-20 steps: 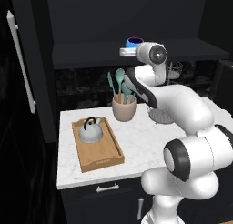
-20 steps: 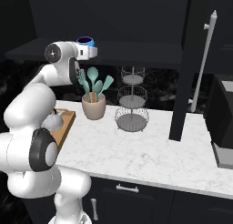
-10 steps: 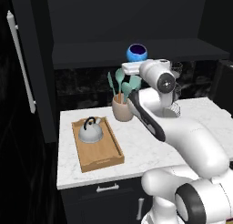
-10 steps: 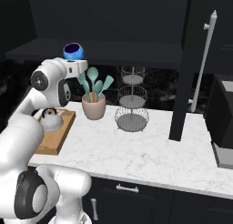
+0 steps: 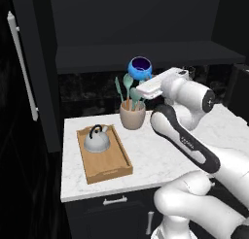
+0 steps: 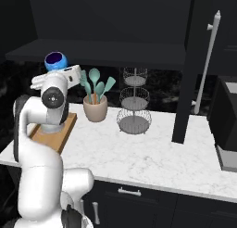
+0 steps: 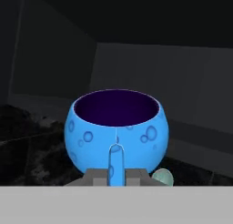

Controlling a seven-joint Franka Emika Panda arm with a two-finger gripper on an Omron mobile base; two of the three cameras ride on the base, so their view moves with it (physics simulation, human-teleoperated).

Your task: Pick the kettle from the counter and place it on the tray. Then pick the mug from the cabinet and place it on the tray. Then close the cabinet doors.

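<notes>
blue mug (image 5: 140, 68) pinched by its handle in gripper (image 7: 116, 173), kettle (image 5: 97, 140) on tray (image 5: 114, 167)

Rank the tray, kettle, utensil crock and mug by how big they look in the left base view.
1. tray, clearly largest
2. kettle and utensil crock, too alike to rank
3. mug, smallest; the gripper holds it raised in front of the crock, so distance doesn't shrink it

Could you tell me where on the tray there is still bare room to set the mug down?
The kettle fills the far half of the tray. The near half, between the kettle and the front rim, is bare. The mug, held in the gripper, hangs off to the side of the crowded utensil crock.
</notes>
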